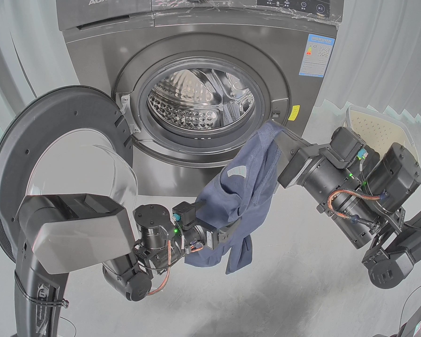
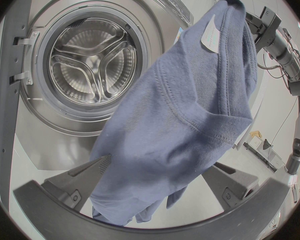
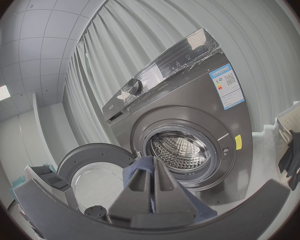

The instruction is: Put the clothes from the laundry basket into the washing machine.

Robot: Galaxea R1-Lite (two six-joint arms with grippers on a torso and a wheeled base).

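Nearest us, our left gripper [image 2: 161,162] stands open around the hanging blue knit T-shirt [image 1: 245,179], not yet gripping it; our right gripper [image 3: 152,172] pinches its far end.

I had the washing machine [image 1: 196,71] across the upper middle of the head frame, with its door [image 1: 55,141] swung out to the left of the drum [image 1: 196,101] mouth. Below and in front of that mouth the T-shirt [image 1: 248,183] hung between the two arms. The right gripper [image 1: 277,134] pinched its upper end at centre right, and its lower part hung between the left gripper's open fingers at lower centre. The laundry basket [image 1: 379,127] stood at the right edge, beside the machine, with a garment [image 3: 296,157] over its rim.
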